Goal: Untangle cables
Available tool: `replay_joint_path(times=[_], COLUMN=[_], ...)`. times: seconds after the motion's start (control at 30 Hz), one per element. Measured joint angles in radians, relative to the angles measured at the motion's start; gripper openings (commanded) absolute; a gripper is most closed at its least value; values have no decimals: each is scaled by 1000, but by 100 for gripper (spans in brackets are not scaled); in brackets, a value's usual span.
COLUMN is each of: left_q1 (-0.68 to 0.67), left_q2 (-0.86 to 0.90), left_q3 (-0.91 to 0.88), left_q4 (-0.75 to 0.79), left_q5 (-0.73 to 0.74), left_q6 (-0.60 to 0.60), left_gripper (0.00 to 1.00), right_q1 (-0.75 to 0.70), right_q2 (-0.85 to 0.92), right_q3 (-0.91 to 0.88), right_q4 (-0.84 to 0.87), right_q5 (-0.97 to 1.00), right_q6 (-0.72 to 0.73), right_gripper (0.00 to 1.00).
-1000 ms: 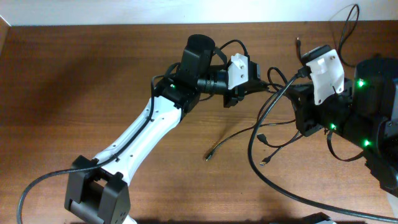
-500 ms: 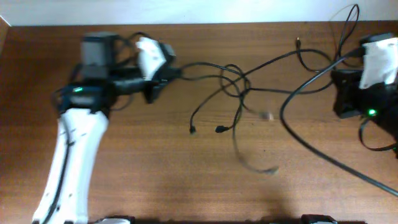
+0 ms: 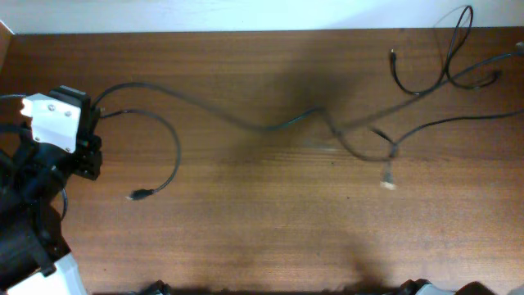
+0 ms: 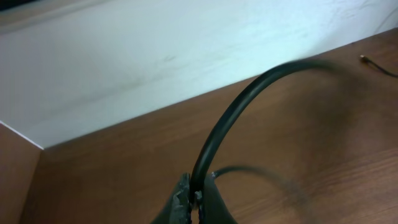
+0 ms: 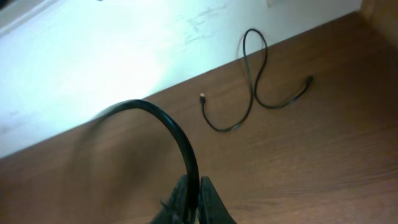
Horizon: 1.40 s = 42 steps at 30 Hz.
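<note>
Wooden table point(image 3: 270, 229), brown, fills the overhead view. White wall point(image 4: 155, 56) runs along the table edge ahead of both grippers.

Left arm point(image 3: 37, 168) at the table's far left edge, black body, white mount point(image 3: 51, 123) on top.

Left gripper point(image 4: 194, 200): fingers pinched tight on a black cord, the long cable point(image 3: 266, 128). It rises from between the fingers, arcs up and over to the gripper's right, then runs out across the table well away from the gripper, dipping through the middle. Much of its length is blurred. Out at its far stretch lies a pale plug tip point(image 3: 387, 178), well apart from the gripper. Strands cross there, and I cannot tell which one the tip belongs to.

Short cable point(image 3: 177, 152) starts just beside the left gripper, curls outward in a half loop and ends in a dark plug point(image 3: 137, 195) hanging in the air near the gripper. Cannot tell whether this one is also caught in the fingers.

Right gripper point(image 5: 189, 198), seen only from its own wrist camera: fingers clamped on a black cord point(image 5: 185, 146) that climbs from between them and bends over to the gripper's left, its far part blurred. Cannot match it to a strand in the overhead view.

Loose cable point(image 5: 277, 106) lies flat ahead of the right gripper and to its right, well apart from it. One narrow loop reaches towards the wall, and a small plug tip point(image 5: 202, 98) sits at its nearer end
</note>
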Motion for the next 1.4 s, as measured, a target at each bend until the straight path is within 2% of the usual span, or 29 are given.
replay_joint_path(times=[0.27, 0.37, 0.47, 0.63, 0.8, 0.97, 1.07, 1.17, 1.2, 1.4], left_q1=[1, 1, -4, -79, -84, -108, -185, -329, -418, -826], left_q2=[11, 11, 11, -2, -19, -19, -14, 16, 40, 163], left_q3=[0, 0, 0, 0, 0, 0, 0, 0, 0, 0], left_q4=[4, 3, 4, 5, 5, 5, 10, 57, 80, 158], left_q5=[-27, -11, 23, 53, 56, 85, 98, 106, 105, -104], left_q6=[-8, -8, -8, -8, -12, -19, -30, -76, -95, -202], left_gripper=[0, 0, 0, 0, 0, 0, 0, 0, 0, 0], right_q1=[-24, -24, -19, 152, 378, 486, 486, 486, 486, 486], right_q2=[122, 149, 148, 148, 148, 148, 148, 145, 140, 88], right_q3=[0, 0, 0, 1, 1, 1, 1, 1, 1, 1], right_q4=[80, 153, 155, 85, 21, 9, 1, -3, -3, -3], right_q5=[-21, -13, -11, 18, 214, 343, 364, 374, 377, 373], right_q6=[38, 59, 62, 3, -31, -36, -35, -35, -36, -35], right_gripper=[4, 4, 4, 4, 4, 4, 4, 4, 4, 4])
